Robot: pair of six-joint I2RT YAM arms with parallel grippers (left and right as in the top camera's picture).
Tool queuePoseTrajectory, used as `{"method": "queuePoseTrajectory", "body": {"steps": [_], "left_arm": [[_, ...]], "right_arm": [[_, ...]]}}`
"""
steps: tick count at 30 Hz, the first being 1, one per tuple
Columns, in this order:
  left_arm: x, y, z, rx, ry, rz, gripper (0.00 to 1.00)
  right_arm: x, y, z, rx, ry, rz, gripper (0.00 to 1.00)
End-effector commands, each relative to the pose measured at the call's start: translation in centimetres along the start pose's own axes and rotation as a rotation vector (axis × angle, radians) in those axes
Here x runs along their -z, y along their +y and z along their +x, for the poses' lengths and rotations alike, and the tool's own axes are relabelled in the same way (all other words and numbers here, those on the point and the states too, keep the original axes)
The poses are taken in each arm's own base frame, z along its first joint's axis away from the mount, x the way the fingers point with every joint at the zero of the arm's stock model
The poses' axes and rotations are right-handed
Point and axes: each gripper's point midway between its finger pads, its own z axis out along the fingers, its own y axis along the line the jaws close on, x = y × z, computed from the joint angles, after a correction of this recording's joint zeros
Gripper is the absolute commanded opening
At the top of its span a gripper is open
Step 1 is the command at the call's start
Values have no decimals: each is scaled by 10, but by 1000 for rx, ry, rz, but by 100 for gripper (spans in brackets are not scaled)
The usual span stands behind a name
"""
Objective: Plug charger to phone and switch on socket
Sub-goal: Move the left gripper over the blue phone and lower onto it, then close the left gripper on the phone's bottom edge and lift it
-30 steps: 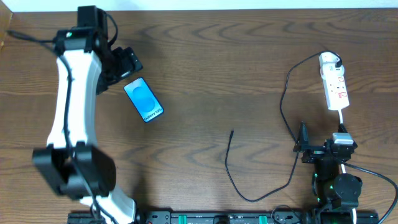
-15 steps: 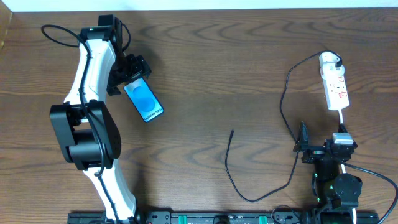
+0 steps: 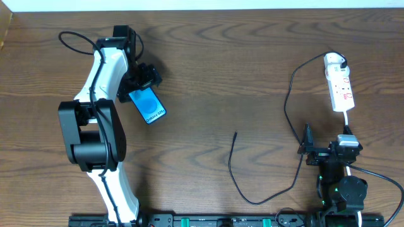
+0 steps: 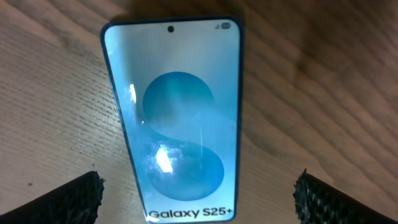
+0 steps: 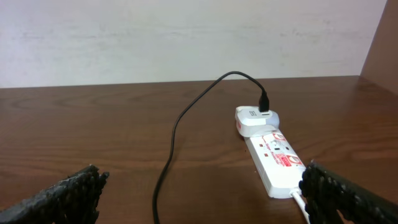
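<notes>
Your left gripper [image 4: 199, 199] hangs spread wide above the Galaxy S25+ phone [image 4: 177, 118], seemingly to pinch its long edges; your right gripper [image 5: 202, 193] sits open facing the power strip [image 5: 273, 160].

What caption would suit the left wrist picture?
Open left gripper poised over the phone, which lies screen-up on the wooden table.

L arm [image 3: 95, 94] stretched toward 12 o'clock, wrist bent back to approx. 5 o'clock. L gripper [image 3: 142, 82] fingers [image 4: 68, 199] spread wide, empty. R arm [image 3: 341, 189] folded compact. R gripper [image 3: 327, 146] faces 12 o'clock, spread wide, empty.
</notes>
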Motion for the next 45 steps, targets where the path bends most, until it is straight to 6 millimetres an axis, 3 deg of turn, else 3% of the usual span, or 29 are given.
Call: {"method": "queuePoseTrajectory", "body": {"steps": [1,8,15,35,45], "left_arm": [[-8,11,0,24,2,-51,98],[-13,14,6,40,21,-62,98],[-30,22,19,60,51,-80,98],[-31,20,16,106,36,-72,98],[-48,23,18,105,21,-64,98]], "right_arm": [[0,-2,1,-7,1,10,99],[0,-2,1,-7,1,10,99],[0,-2,1,-7,1,10,99],[0,-2,1,-7,1,10,99],[0,-2,1,-7,1,10,99]]}}
